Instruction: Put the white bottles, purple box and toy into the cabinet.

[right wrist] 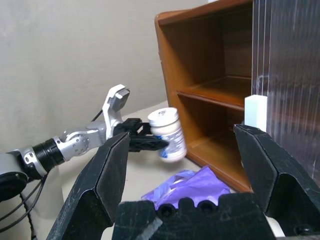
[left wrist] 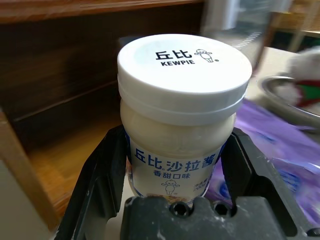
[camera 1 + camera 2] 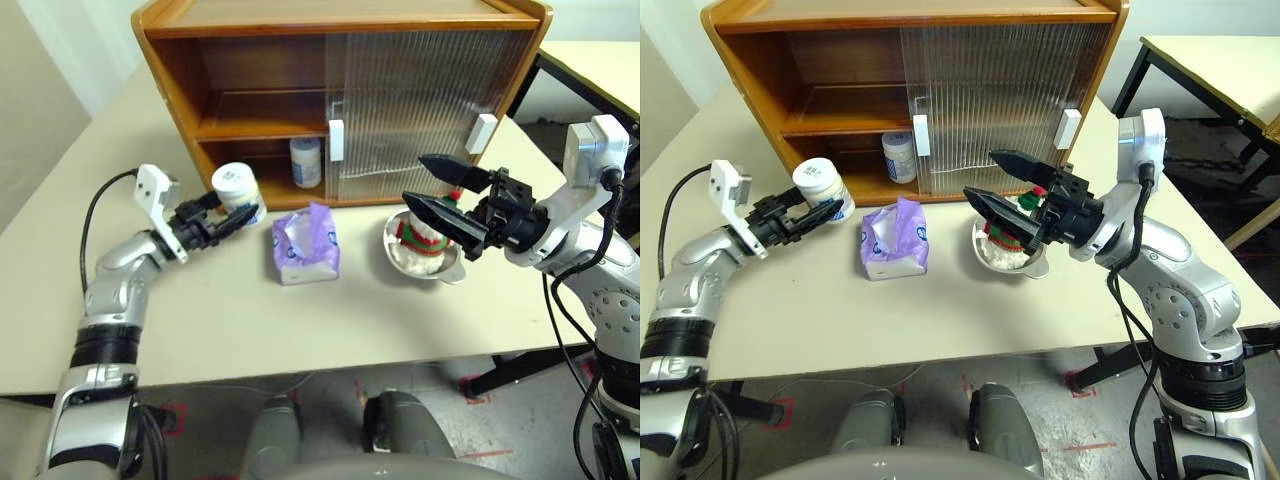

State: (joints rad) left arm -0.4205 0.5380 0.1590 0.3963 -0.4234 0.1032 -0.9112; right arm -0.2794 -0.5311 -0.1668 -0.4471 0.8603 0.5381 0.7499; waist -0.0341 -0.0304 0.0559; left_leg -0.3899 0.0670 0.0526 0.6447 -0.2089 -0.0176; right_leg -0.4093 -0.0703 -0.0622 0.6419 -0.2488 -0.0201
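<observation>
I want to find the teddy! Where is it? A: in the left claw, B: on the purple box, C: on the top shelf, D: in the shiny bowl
D: the toy sits in the steel bowl beside the purple box.

You get even, bright room light on the worktop point(image 3: 300, 320), with soft shadows. The cabinet point(image 3: 240, 110) interior stays dim. In the left wrist view everything behind the white bottle point(image 2: 182, 100) is blurred.
</observation>
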